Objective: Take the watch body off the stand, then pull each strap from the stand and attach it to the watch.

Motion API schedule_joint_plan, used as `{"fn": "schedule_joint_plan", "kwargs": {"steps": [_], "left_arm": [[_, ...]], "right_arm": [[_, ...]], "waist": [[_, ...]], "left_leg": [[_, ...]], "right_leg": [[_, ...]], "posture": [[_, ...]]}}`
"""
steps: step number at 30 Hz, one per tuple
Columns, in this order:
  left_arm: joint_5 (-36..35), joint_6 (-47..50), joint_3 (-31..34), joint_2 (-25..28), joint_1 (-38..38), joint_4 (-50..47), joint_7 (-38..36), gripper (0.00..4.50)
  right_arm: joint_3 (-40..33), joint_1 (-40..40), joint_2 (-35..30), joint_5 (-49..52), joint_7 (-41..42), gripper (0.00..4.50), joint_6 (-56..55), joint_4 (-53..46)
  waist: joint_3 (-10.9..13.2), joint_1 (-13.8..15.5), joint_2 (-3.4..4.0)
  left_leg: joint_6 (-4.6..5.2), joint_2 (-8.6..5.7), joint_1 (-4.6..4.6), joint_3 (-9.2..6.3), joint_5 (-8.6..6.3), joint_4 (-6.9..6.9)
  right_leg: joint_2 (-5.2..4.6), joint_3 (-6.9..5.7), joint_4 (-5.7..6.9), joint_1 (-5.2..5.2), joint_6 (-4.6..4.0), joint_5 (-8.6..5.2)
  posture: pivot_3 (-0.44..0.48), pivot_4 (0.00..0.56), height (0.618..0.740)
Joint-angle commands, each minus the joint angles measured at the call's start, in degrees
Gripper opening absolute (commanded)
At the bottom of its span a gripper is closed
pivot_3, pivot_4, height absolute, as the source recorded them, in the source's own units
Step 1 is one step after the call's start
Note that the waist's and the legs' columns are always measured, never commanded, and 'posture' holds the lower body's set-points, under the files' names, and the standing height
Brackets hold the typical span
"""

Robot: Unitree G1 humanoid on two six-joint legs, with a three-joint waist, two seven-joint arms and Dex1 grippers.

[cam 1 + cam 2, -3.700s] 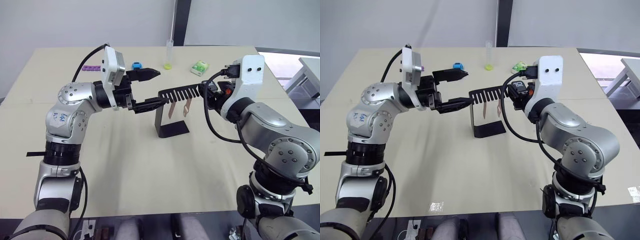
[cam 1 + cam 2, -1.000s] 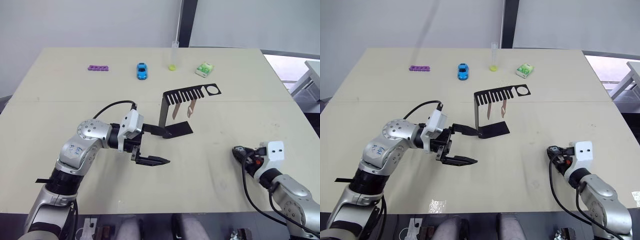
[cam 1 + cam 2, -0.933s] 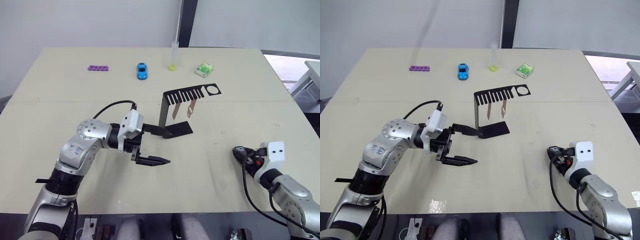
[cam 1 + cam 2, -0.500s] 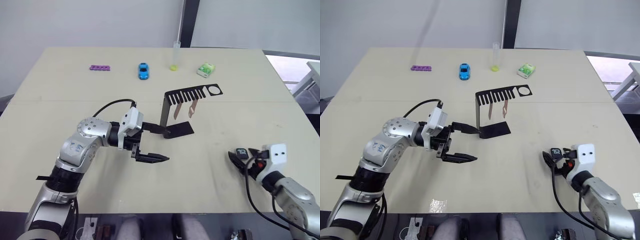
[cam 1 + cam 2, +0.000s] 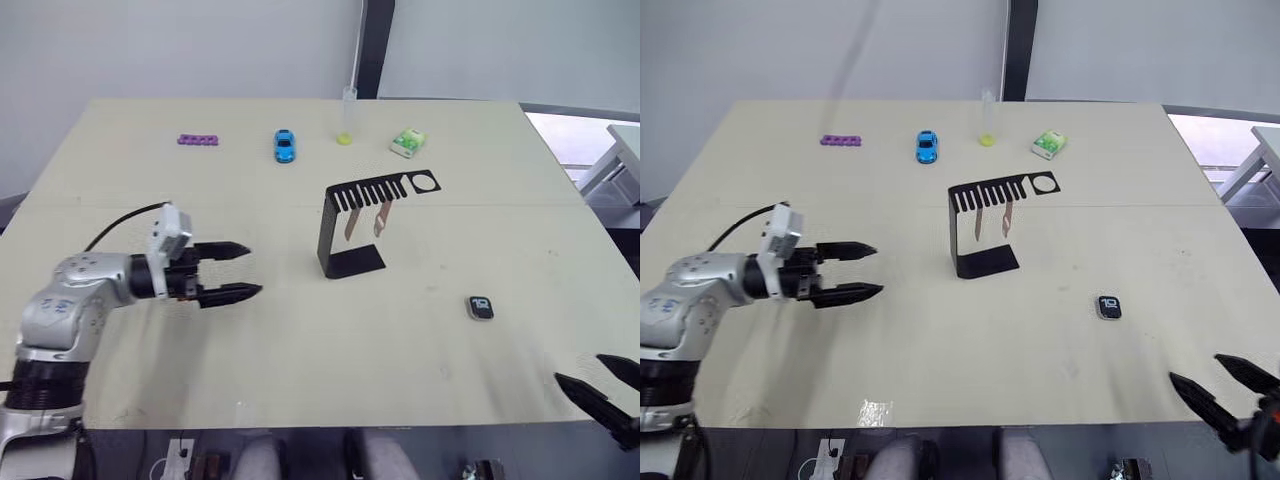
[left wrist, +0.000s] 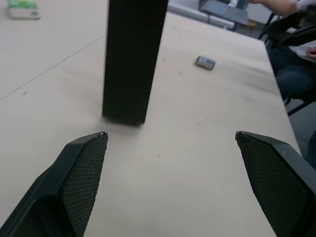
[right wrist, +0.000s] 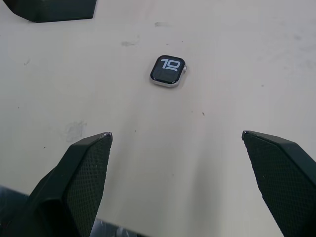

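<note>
Ahead of the gaping right tool (image 7: 177, 187), apart, lies the watch body (image 7: 168, 70).

The stand (image 6: 133, 59) ahead of the left gripper (image 6: 173, 148) is cut off above its upright; marks on the watch body (image 5: 481, 307) are too small to read
</note>
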Motion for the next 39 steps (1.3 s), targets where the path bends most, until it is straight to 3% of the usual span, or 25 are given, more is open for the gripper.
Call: {"fn": "schedule_joint_plan", "kwargs": {"steps": [1,6,12,19,24,29,39], "left_arm": [[0.4,-2.4,3.5,2.3,-0.3,2.6,-1.1,4.50],[1.1,-3.5,2.7,1.9,-0.6,2.7,-0.7,4.50],[0.5,-3.0,1.0,-1.3,0.1,-3.8,2.8,4.50],[0.3,1.3,-1.9,-10.4,3.3,-19.1,15.9,4.50],[6.4,3.6,-7.0,-17.0,4.4,-25.5,29.1,4.50],[9.4,5.9,-9.8,-23.6,3.7,-25.8,38.2,4.50],[13.2,3.3,-14.0,-26.7,-0.3,-21.3,39.7,4.50]], "right_arm": [[-3.6,0.4,0.0,0.6,2.4,4.48,-2.0,2.4],[-3.2,-1.9,-0.2,-0.2,2.0,4.48,-3.5,4.4],[-1.9,-5.3,-0.6,0.6,0.7,4.48,-3.0,3.0],[0.5,-8.9,-1.2,3.0,-2.0,4.48,-1.0,-2.8],[3.7,-12.2,-3.8,8.1,-5.1,4.48,1.7,-10.7],[10.5,-19.3,-8.5,15.5,-10.9,4.48,3.7,-17.5],[26.8,-33.6,-12.7,18.0,-19.9,4.48,4.8,-19.6]], "waist": [[0.0,0.0,-0.06],[0.0,0.1,-0.07],[0.0,0.1,-0.06],[0.0,0.1,-0.05],[0.0,0.1,-0.05],[0.0,0.1,-0.05],[0.0,0.3,-0.09]], "left_leg": [[0.05,-0.01,0.00,0.01,-0.04,0.00],[0.07,-0.06,0.01,0.02,-0.15,0.00],[-0.10,-0.05,0.02,0.03,-0.06,0.00],[-0.13,-0.05,0.02,0.03,-0.06,0.04],[-0.16,-0.04,0.03,0.04,-0.04,0.09],[-0.19,-0.03,0.02,0.03,-0.02,0.14],[-0.18,-0.04,-0.05,0.03,0.01,0.30]], "right_leg": [[-0.03,0.00,-0.01,0.01,0.00,0.00],[-0.16,-0.04,-0.05,0.04,0.00,0.00],[-0.14,-0.04,-0.01,0.03,0.00,0.00],[-0.11,-0.02,0.03,0.04,0.02,0.01],[-0.05,0.02,0.05,0.05,0.04,0.01],[0.01,0.04,0.06,0.05,0.05,0.02],[0.01,0.04,0.08,0.02,0.06,0.03]], "posture": [[0.000,0.150,0.740],[0.000,0.150,0.740],[0.000,0.150,0.740],[0.000,0.150,0.740],[0.000,0.150,0.740],[0.000,0.150,0.740],[0.000,0.150,0.740]]}}
